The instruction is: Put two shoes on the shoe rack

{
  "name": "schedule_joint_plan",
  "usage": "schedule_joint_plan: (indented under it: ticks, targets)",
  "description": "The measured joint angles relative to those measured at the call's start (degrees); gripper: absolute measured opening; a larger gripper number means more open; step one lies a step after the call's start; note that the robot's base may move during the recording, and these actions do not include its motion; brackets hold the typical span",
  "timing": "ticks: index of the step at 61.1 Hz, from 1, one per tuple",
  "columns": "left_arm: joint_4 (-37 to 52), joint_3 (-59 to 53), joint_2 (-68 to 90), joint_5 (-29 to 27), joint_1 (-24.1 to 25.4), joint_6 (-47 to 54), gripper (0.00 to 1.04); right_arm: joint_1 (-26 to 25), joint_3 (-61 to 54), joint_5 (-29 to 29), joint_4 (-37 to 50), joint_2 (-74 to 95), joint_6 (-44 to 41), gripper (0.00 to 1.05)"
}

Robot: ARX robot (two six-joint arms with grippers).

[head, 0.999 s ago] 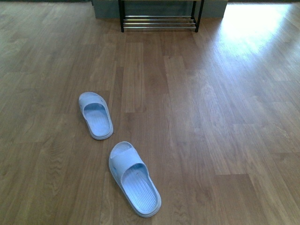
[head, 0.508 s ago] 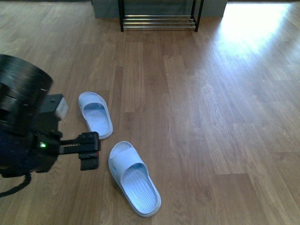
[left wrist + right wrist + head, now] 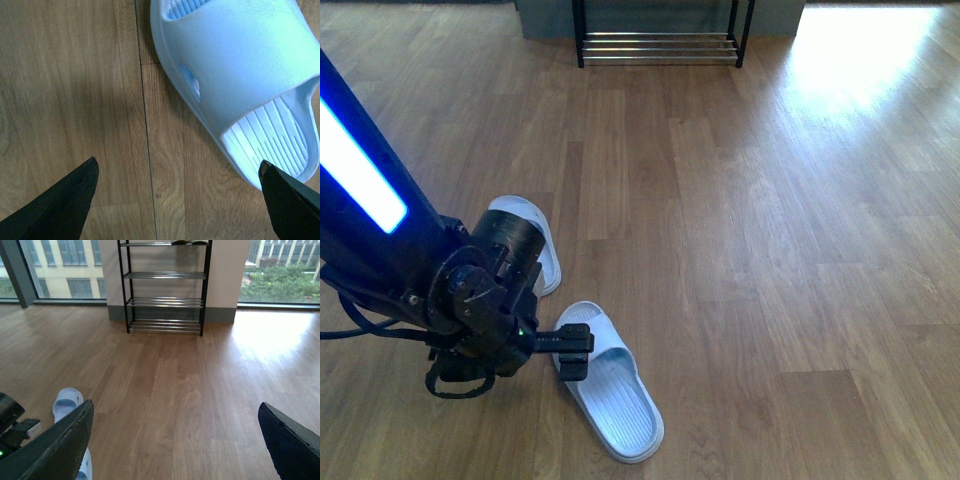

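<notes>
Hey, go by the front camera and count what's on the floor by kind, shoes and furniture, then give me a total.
Pale-blue slides: 2, the near slide and the far slide
Shoe rack: 1
Total: 3

Brown wooden plank floor (image 3: 740, 260) with a bright sun patch (image 3: 860, 45); pale wall (image 3: 227, 275) between large windows (image 3: 55, 270).

Floor (image 3: 165, 390): planks laid up to the wall (image 3: 227, 270).
Windows (image 3: 65, 265): set either side of the wall.
Glare (image 3: 860, 50): cast near the wall.
</notes>
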Motion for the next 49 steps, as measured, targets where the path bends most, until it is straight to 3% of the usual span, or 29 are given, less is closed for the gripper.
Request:
schedule_joint_plan:
  ticks: [33, 49]
  targets:
    - [-4.9, 18.8, 14.1, 1.7, -1.9, 2.2, 0.95, 0.0, 0.0, 0.0, 0.0, 0.0, 0.0, 0.95]
    - [-5.9, 21.9, 17.0, 0.8, -2.3, 2.3, 0.95, 0.0, 0.0, 0.0, 0.0, 0.0, 0.0, 0.95]
